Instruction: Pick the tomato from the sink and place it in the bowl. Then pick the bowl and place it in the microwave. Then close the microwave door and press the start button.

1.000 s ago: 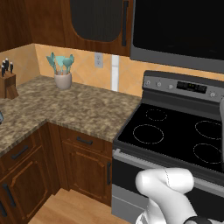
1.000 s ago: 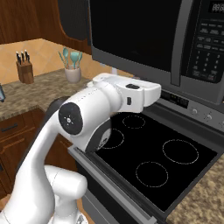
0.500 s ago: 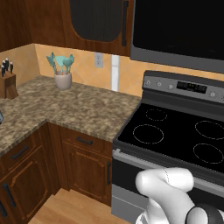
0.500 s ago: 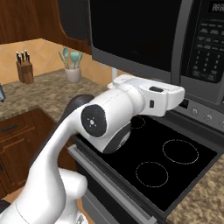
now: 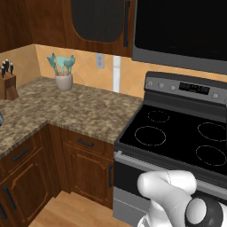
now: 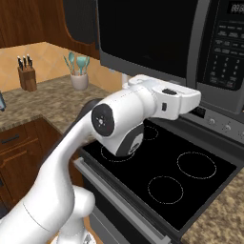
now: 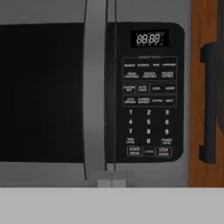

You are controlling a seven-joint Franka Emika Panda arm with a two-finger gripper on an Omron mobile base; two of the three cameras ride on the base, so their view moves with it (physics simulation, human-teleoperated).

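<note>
Microwave door (image 7: 43, 92) shut, last step in hand: pressing start button (image 7: 134, 151). Gripper (image 7: 111, 183) fingers closed, empty, aimed at door's silver handle (image 7: 95, 96). Start button up and right of fingertips; next move: shift there, push in.

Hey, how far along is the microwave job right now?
Done so far, by the look of it: the microwave door is closed flush against the control panel. Whether the bowl is inside cannot be seen through the dark glass. In hand: the arm is raised toward the microwave, with the hand camera facing the keypad. Left: pressing the start button, not yet touched.
</note>
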